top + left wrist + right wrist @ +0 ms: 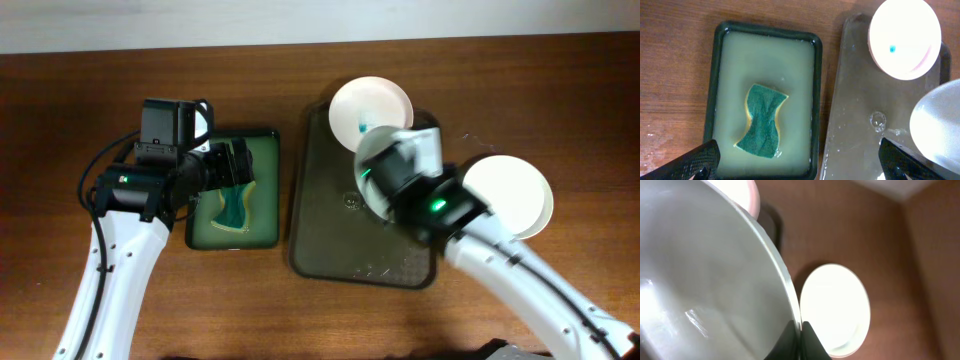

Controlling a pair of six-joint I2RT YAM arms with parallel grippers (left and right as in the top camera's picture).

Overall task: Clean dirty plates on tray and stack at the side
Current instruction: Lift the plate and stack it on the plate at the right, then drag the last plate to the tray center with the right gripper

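Left gripper [799, 162]: hovers above the small green tray [715, 80], fingers spread wide with nothing between them.
Sponge [762, 120]: teal, bent at the waist, lying in pale cloudy liquid near the middle of the green tray.
Right gripper [799, 330]: dark fingertips pressed together on the rim of the held plate [705, 280], pinching its edge.
Held plate: lifted and tilted above the right half of the large tray [340, 240]; blurred from overhead, so whether any smear remains on it cannot be told.
Smeared plate [370, 105]: lies flat at the far end of the large tray, partly overhanging its rim, with a small teal mark near its centre; the left wrist view shows the same mark as a single dot.
Third plate [512, 195]: plain white, resting flat on the wooden table [570, 90] just to the right of the large tray, off it.
Large tray: dark brown-grey, beside the green tray on its right, its bare surface wet and shiny in the left wrist view.
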